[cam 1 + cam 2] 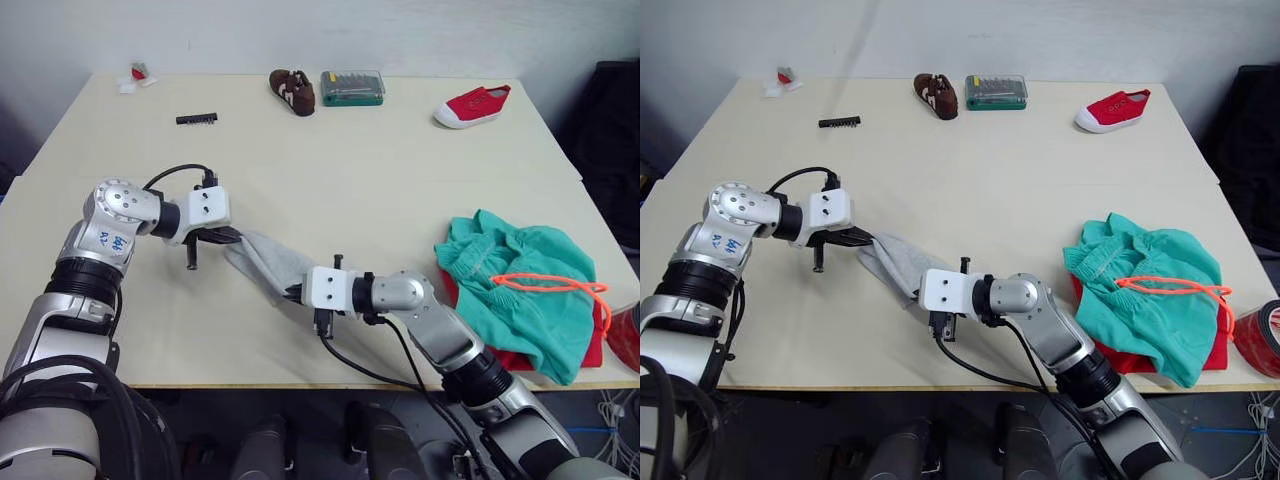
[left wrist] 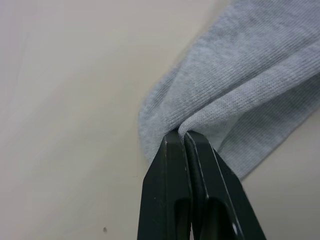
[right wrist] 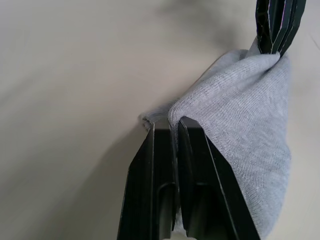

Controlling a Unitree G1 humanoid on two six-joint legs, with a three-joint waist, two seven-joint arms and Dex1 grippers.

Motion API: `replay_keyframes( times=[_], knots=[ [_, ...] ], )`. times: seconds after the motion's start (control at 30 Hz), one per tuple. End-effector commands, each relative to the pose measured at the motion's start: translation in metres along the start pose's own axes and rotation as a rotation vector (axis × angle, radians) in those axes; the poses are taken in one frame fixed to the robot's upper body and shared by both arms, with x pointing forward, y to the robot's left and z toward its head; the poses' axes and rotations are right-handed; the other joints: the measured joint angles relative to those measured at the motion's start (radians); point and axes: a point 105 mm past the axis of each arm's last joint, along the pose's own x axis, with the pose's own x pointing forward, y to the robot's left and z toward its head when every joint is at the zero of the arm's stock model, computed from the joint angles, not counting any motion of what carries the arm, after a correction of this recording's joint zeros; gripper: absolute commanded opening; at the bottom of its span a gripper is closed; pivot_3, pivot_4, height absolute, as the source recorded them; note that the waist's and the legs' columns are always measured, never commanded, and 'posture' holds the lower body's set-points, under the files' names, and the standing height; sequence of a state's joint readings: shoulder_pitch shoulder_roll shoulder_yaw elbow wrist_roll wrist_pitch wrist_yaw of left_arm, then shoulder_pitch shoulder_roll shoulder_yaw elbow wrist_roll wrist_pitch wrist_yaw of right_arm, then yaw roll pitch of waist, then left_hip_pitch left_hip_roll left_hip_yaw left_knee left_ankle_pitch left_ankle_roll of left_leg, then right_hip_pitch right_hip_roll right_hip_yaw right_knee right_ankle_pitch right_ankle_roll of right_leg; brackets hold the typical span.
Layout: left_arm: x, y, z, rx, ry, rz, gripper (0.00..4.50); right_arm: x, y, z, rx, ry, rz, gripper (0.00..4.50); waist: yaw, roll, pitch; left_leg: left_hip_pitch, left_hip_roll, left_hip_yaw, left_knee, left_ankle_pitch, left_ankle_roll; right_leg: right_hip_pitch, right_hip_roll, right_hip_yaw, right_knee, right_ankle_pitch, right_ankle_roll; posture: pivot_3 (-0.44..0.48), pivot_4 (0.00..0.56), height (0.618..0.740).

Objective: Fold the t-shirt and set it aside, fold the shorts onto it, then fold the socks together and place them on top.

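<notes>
Left eye view: the socks (image 1: 265, 262) lie as a light grey, soft knit strip in the lower middle of the frame, stretched slantwise between the two grippers on the pale bench (image 1: 380, 170). The left gripper (image 1: 228, 238) pinches the upper left end of the grey cloth; the right gripper (image 1: 297, 292) pinches the lower right end. At the right edge of the frame the shorts (image 1: 520, 290) sit in a rumpled teal-green heap with a gathered waistband and a looped orange drawstring. They rest on the t-shirt (image 1: 596, 352), of which bright red edges peek out beneath. Along the top of the frame stand a brown shoe (image 1: 292, 91), a clear green case (image 1: 352, 87) and a red sneaker (image 1: 472, 105), with a small black strip (image 1: 196, 119) to the upper left.

Right eye view: the same layout, the socks well apart from the garment pile at the right.

Left wrist view: the two black fingers (image 2: 167, 195) are pressed shut on a puckered fold of ribbed grey knit, which fans out toward the upper right of the frame over bare bench.

Right wrist view: the fingers (image 3: 155, 180) are closed on the edge of the grey cloth; the other gripper's black tips grip the sock at the upper right of the frame.
</notes>
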State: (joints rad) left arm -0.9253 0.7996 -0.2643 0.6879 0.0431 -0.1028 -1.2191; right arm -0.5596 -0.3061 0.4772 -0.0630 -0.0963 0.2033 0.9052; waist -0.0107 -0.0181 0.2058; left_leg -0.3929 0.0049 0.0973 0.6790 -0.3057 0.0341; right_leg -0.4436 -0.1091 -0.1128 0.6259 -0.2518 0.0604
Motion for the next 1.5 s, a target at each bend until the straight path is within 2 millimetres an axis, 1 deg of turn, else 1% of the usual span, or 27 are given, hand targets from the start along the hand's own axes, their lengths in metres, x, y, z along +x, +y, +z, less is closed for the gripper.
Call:
replay_keyframes(
  times=[0.03, 0.07, 0.13, 0.17, 0.2, 0.3, 0.37, 0.4, 0.47, 0.53, 0.57, 0.67, 0.73, 0.77, 0.8, 0.87, 0.97, 1.07, 1.13, 1.17, 1.23, 1.27, 1.33, 1.47, 1.5],
  knots=[
    [-0.018, -0.003, 0.000, -0.017, -0.013, 0.001, 0.88, -0.002, 0.000, 0.008, 0.005, -0.038, 0.015, 0.98, -0.004, 0.000, 0.000, 0.000, 0.001, 0.000, 0.000, 0.000, 0.000, 0.000, 0.000, 0.000, 0.000, 0.000, 0.000, 0.000, 0.150, 0.740],
    [-0.021, -0.005, -0.001, -0.029, -0.016, -0.003, 1.27, -0.003, 0.000, 0.009, 0.006, -0.041, 0.016, 1.42, -0.004, 0.000, 0.000, 0.000, 0.001, 0.000, 0.000, 0.000, 0.000, 0.000, 0.000, 0.000, 0.000, 0.000, 0.000, 0.000, 0.150, 0.740],
    [-0.027, -0.006, -0.001, -0.065, -0.029, 0.005, 1.81, -0.008, 0.001, 0.014, 0.013, -0.064, 0.034, 2.02, -0.004, 0.000, 0.000, -0.001, 0.001, -0.001, 0.001, 0.000, 0.000, 0.000, 0.000, 0.001, 0.000, 0.000, 0.000, 0.000, 0.150, 0.740],
    [-0.031, -0.006, 0.002, -0.092, -0.050, 0.003, 2.19, -0.011, 0.000, 0.018, 0.029, -0.087, 0.039, 2.04, -0.004, 0.000, 0.000, -0.001, 0.001, -0.001, 0.001, 0.000, 0.000, 0.000, 0.000, 0.001, 0.000, 0.000, 0.000, 0.000, 0.150, 0.740],
    [-0.035, -0.006, 0.008, -0.127, -0.093, -0.001, 2.48, -0.015, -0.003, 0.024, 0.064, -0.119, 0.039, 2.04, -0.004, 0.000, 0.000, -0.001, 0.001, -0.001, 0.002, -0.001, 0.000, 0.000, 0.000, 0.002, 0.000, 0.000, 0.000, 0.000, 0.150, 0.740],
    [-0.044, 0.001, 0.037, -0.254, -0.269, -0.003, 2.48, -0.023, -0.017, 0.038, 0.177, -0.194, 0.009, 2.04, 0.001, 0.000, 0.000, -0.003, 0.001, -0.003, 0.003, -0.001, 0.000, 0.000, 0.000, 0.003, 0.000, 0.000, 0.000, 0.000, 0.150, 0.740],
    [-0.043, 0.003, 0.049, -0.314, -0.341, -0.003, 2.53, -0.021, -0.024, 0.041, 0.214, -0.208, -0.016, 1.66, 0.004, 0.000, 0.000, -0.003, 0.001, -0.004, 0.004, -0.001, 0.000, 0.000, 0.000, 0.003, 0.000, 0.000, 0.000, 0.000, 0.150, 0.740],
    [-0.042, 0.003, 0.053, -0.342, -0.363, -0.003, 2.32, -0.019, -0.028, 0.041, 0.233, -0.208, -0.032, 1.47, 0.005, 0.000, 0.000, -0.003, 0.001, -0.004, 0.004, -0.001, 0.000, 0.000, 0.000, 0.003, 0.000, 0.000, 0.000, 0.000, 0.150, 0.740],
    [-0.035, 0.000, 0.055, -0.371, -0.369, -0.006, 1.93, -0.011, -0.034, 0.040, 0.262, -0.191, -0.065, 0.85, 0.005, 0.000, 0.000, -0.003, 0.001, -0.003, 0.004, -0.001, 0.000, 0.000, 0.000, 0.003, 0.000, 0.000, 0.000, 0.000, 0.150, 0.740],
    [-0.023, -0.005, 0.049, -0.381, -0.337, 0.002, 1.33, 0.001, -0.037, 0.035, 0.283, -0.157, -0.096, 0.16, 0.002, 0.000, 0.000, -0.003, 0.001, -0.003, 0.004, -0.001, 0.000, 0.000, 0.000, 0.003, 0.001, 0.000, 0.000, 0.000, 0.150, 0.740],
    [-0.018, -0.007, 0.047, -0.383, -0.323, 0.004, 1.01, 0.005, -0.038, 0.033, 0.287, -0.142, -0.107, 0.00, -0.002, 0.000, 0.000, -0.003, 0.001, -0.003, 0.004, -0.001, 0.000, 0.000, 0.000, 0.004, 0.001, 0.000, 0.000, 0.000, 0.150, 0.740],
    [-0.001, -0.019, 0.033, -0.379, -0.250, -0.014, 0.05, 0.021, -0.036, 0.023, 0.302, -0.081, -0.132, 0.00, -0.012, 0.000, 0.000, -0.002, 0.001, -0.003, 0.003, -0.001, -0.001, 0.000, 0.000, 0.004, 0.001, 0.000, 0.000, 0.000, 0.150, 0.740],
    [0.004, -0.022, 0.025, -0.374, -0.213, -0.008, 0.02, 0.026, -0.033, 0.018, 0.294, -0.051, -0.131, 0.00, -0.016, 0.000, 0.000, -0.003, 0.001, -0.003, 0.003, -0.001, -0.001, -0.001, 0.000, 0.004, 0.001, 0.000, 0.000, 0.000, 0.150, 0.740],
    [0.008, -0.021, 0.017, -0.369, -0.179, 0.011, 0.02, 0.030, -0.029, 0.012, 0.291, -0.021, -0.112, 0.00, -0.017, 0.000, 0.000, -0.003, 0.001, -0.003, 0.003, -0.001, -0.001, -0.001, 0.000, 0.004, 0.001, 0.000, 0.000, 0.000, 0.150, 0.740],
    [0.013, -0.018, 0.008, -0.384, -0.144, 0.044, 0.02, 0.032, -0.023, 0.003, 0.283, 0.030, -0.082, 0.00, -0.017, 0.000, 0.000, -0.003, 0.001, -0.003, 0.003, -0.001, -0.001, -0.001, 0.000, 0.004, 0.001, 0.000, 0.000, 0.000, 0.150, 0.740],
    [0.019, -0.016, -0.002, -0.396, -0.102, 0.066, 0.02, 0.033, -0.015, -0.012, 0.252, 0.103, -0.040, 0.00, -0.017, 0.000, 0.000, -0.003, 0.001, -0.002, 0.003, -0.001, -0.001, -0.001, 0.000, 0.005, 0.001, 0.000, 0.000, 0.000, 0.150, 0.740],
    [0.021, -0.027, -0.009, -0.419, -0.092, 0.022, 0.02, 0.021, -0.016, -0.030, 0.194, 0.171, -0.023, 0.00, -0.017, -0.001, -0.001, -0.002, 0.000, -0.002, 0.003, -0.001, -0.001, -0.001, 0.000, 0.005, 0.001, 0.000, 0.000, 0.000, 0.150, 0.740],
    [0.021, -0.037, -0.016, -0.443, -0.078, 0.013, 0.02, 0.006, -0.020, -0.038, 0.179, 0.193, -0.013, 0.00, -0.017, -0.001, -0.001, -0.002, 0.000, -0.002, 0.003, -0.001, -0.001, 0.000, -0.001, 0.005, 0.001, 0.000, 0.000, 0.000, 0.150, 0.740],
    [0.019, -0.040, -0.022, -0.465, -0.071, 0.041, 0.02, -0.004, -0.022, -0.041, 0.174, 0.204, -0.012, 0.00, -0.016, -0.002, -0.001, 0.000, 0.000, -0.002, 0.003, -0.001, 0.000, 0.001, -0.001, 0.006, 0.001, 0.000, 0.000, 0.000, 0.150, 0.740],
    [0.017, -0.039, -0.027, -0.479, -0.063, 0.071, 0.02, -0.008, -0.023, -0.042, 0.175, 0.207, -0.013, 0.00, -0.017, -0.002, -0.002, 0.001, 0.000, -0.002, 0.003, -0.001, 0.000, 0.002, -0.001, 0.006, 0.001, 0.000, 0.000, 0.000, 0.150, 0.740],
    [0.010, -0.031, -0.040, -0.521, -0.049, 0.166, 0.02, -0.012, -0.024, -0.042, 0.183, 0.203, -0.022, 0.00, -0.017, -0.002, -0.003, 0.003, 0.001, -0.002, 0.003, -0.002, -0.001, 0.003, -0.001, 0.006, 0.002, 0.000, 0.000, 0.000, 0.150, 0.740],
    [0.005, -0.027, -0.044, -0.540, -0.057, 0.202, 0.02, -0.013, -0.024, -0.041, 0.187, 0.198, -0.024, 0.00, -0.016, -0.002, -0.003, 0.004, 0.001, -0.002, 0.003, -0.002, -0.001, 0.004, -0.001, 0.006, 0.002, 0.000, 0.000, 0.000, 0.150, 0.740],
    [-0.001, -0.021, -0.043, -0.574, -0.091, 0.240, 0.02, -0.013, -0.024, -0.039, 0.189, 0.192, -0.025, 0.00, -0.017, -0.002, -0.003, 0.004, 0.001, -0.002, 0.003, -0.002, -0.001, 0.004, -0.002, 0.006, 0.002, 0.000, 0.000, 0.000, 0.150, 0.740],
    [-0.017, -0.011, -0.030, -0.665, -0.194, 0.266, 0.02, -0.010, -0.026, -0.033, 0.190, 0.165, -0.035, 0.00, -0.017, -0.002, -0.003, 0.004, 0.001, -0.002, 0.003, -0.002, -0.002, 0.003, -0.002, 0.006, 0.002, 0.000, 0.000, 0.000, 0.150, 0.740],
    [-0.022, -0.010, -0.023, -0.669, -0.225, 0.262, 0.02, -0.009, -0.027, -0.030, 0.190, 0.156, -0.039, 0.00, -0.017, -0.002, -0.003, 0.004, 0.001, -0.002, 0.003, -0.002, -0.002, 0.003, -0.002, 0.006, 0.003, 0.000, 0.000, 0.000, 0.150, 0.740]
  ],
)
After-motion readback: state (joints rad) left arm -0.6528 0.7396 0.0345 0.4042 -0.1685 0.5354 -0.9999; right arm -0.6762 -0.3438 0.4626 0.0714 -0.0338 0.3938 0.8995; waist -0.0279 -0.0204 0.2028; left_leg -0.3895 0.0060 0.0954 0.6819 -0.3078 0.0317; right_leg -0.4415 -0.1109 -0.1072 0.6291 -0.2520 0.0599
